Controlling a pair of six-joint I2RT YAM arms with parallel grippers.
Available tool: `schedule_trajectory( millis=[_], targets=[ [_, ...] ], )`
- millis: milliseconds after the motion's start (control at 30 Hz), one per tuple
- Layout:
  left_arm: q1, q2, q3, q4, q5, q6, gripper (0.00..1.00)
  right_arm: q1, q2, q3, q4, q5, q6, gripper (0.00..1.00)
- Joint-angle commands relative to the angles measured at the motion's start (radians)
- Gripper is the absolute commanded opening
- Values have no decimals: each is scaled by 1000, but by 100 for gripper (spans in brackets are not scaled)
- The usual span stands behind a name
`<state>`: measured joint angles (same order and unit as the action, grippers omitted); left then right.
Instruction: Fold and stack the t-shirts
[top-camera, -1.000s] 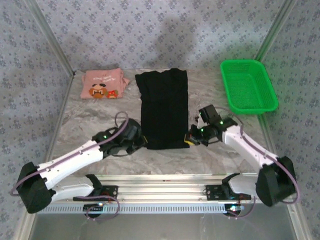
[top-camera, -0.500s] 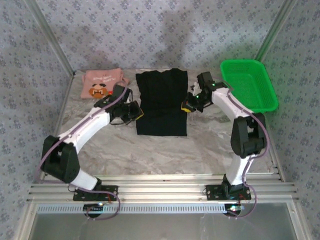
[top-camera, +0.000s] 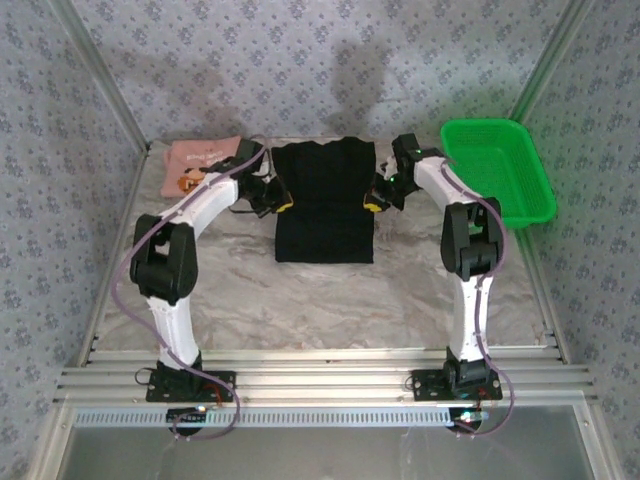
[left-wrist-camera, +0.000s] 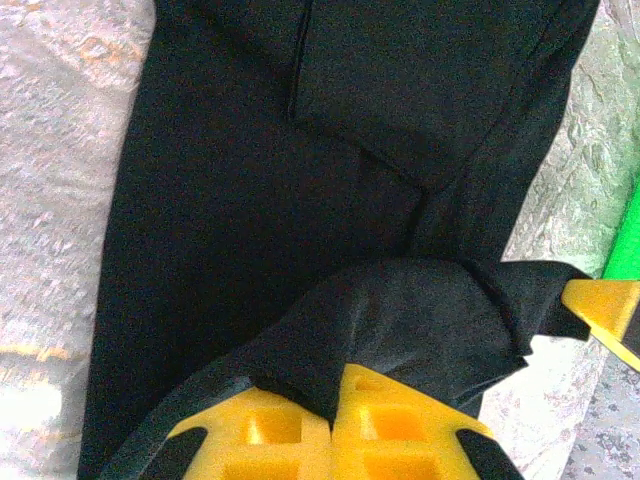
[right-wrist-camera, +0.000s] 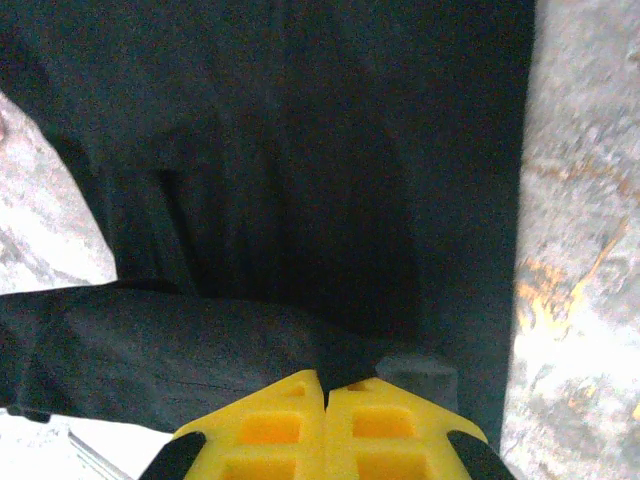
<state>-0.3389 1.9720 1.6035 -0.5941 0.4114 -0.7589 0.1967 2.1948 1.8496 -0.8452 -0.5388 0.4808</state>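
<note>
Top external: left fingers (top-camera: 283, 206) and right fingers (top-camera: 371, 206) clamp black shirt (top-camera: 325, 225), between pink shirt (top-camera: 192, 158) and green basket (top-camera: 496, 172).

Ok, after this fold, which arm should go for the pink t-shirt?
Left. The left gripper holds the black t-shirt beside the pink t-shirt; the right gripper is across it, by the green basket.
</note>
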Motion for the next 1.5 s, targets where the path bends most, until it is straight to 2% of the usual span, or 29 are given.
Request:
schedule_trajectory(
  millis=[0, 200, 333, 433, 467, 500, 533, 633, 800, 1067, 1200, 1333, 1467],
  targets=[
    [14, 54, 73, -42, 34, 51, 0, -9, 52, 68, -50, 4, -17, 0],
    [26, 139, 142, -35, 39, 61, 1, -13, 117, 118, -49, 14, 5, 0],
    [28, 183, 188, -11, 49, 61, 7, -21, 145, 143, -31, 13, 24, 5],
    [29, 215, 238, 18, 69, 38, 21, -35, 163, 183, -22, 6, 48, 12],
    [29, 223, 261, 25, 77, 31, 28, -41, 165, 194, -7, 0, 62, 19],
    [28, 234, 286, 35, 88, 21, 37, -50, 164, 199, 17, -10, 85, 32],
    [28, 242, 313, 43, 100, 9, 43, -62, 163, 204, 42, -24, 110, 38],
    [28, 243, 401, 35, 104, 0, 52, -97, 144, 208, 155, -73, 199, 45],
    [44, 177, 464, -4, 71, 9, 59, -124, 49, 199, 217, -65, 245, 48],
    [72, -23, 256, -35, 0, 60, 66, -136, -147, -17, 224, -48, 189, 53],
    [72, -144, 15, 26, 29, 52, 66, -111, -232, -175, 219, -74, 156, 54],
    [70, -262, -257, 116, 67, 35, 66, -63, -334, -381, 232, -46, 109, 56],
    [66, -326, -435, 174, 117, 17, 66, -8, -405, -569, 295, -55, 101, 58]
  ],
)
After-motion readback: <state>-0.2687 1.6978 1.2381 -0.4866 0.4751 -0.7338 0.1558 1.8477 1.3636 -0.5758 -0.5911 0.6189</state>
